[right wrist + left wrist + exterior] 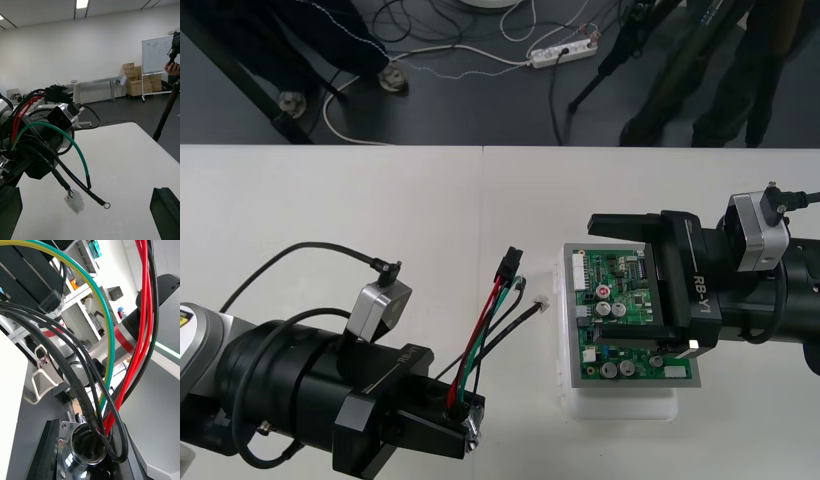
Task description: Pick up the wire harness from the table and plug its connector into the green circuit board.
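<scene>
The wire harness is held above the table. Its round metal socket is clamped in the left claw, and red and black wires rise from there to the black plug, which is unplugged just beside the green circuit board. The right claw, fingers wide apart, hovers above the board on its white base.

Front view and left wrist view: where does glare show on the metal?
Front view: a small bright glint on the right pincer, which stands open over the green circuit board. Left wrist view: light shines on the flange of the metal socket.
</scene>
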### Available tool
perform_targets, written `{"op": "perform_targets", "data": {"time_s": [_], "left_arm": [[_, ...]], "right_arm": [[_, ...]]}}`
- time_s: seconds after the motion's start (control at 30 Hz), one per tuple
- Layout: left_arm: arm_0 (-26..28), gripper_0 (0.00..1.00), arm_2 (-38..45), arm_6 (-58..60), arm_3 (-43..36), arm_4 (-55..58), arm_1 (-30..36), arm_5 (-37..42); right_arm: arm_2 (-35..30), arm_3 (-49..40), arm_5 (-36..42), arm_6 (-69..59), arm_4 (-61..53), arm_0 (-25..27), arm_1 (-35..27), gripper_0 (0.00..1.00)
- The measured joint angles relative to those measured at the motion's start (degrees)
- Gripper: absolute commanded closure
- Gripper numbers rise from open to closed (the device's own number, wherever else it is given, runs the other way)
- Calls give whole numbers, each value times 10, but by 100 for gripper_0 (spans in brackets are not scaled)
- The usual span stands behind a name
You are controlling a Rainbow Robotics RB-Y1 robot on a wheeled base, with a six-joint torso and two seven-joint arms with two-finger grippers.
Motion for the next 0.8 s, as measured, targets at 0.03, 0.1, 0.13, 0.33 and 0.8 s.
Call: {"op": "perform_targets", "data": {"time_s": [0.03, 0.1, 0.13, 0.33, 0.8], "left_arm": [[-2, 100, -3, 1, 0, 0, 1, 0], [-8, 100, -11, 12, 0, 0, 3, 1], [-11, 100, -14, 22, 0, 0, 3, 1], [-27, 100, -22, 156, 0, 0, 5, 1], [-46, 100, -35, 218, 0, 0, 5, 1]], "right_arm": [[0, 0, 0, 0, 0, 0, 0, 0], [0, 0, 0, 0, 0, 0, 0, 0], [0, 0, 0, 0, 0, 0, 0, 0], [0, 0, 0, 0, -12, 0, -12, 0], [0, 12, 0, -37, -60, -24, -103, 0]]}}
